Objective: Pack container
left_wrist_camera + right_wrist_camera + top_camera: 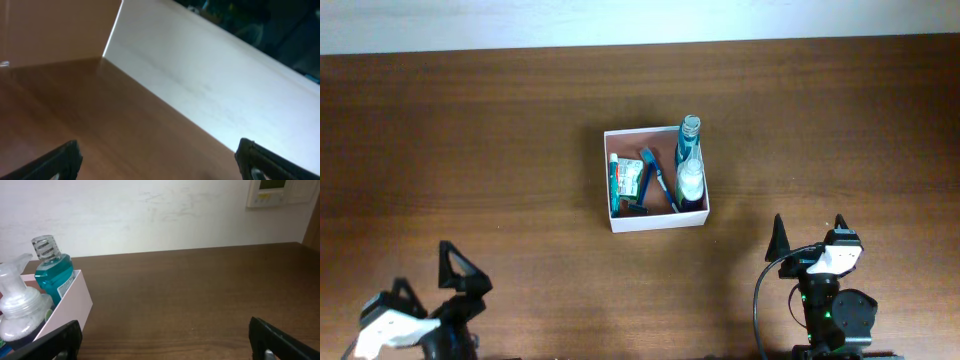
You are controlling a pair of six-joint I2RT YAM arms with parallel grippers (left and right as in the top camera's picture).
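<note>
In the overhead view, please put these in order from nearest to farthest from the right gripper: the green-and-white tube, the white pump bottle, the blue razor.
Counting from the right gripper:
1. White pump bottle, at the right wall of the container.
2. Blue razor, about the middle of the container.
3. Green-and-white tube, along the left wall.

- Overhead view: even, moderate light; sharp focus; faint shadows around the container (655, 221); washed-out pale strip along the top edge.
- Left wrist view: dim, bluish cast, soft throughout; dark upper-right corner.
- Right wrist view: bright, evenly lit; pump bottle (17, 305) slightly soft.
</note>
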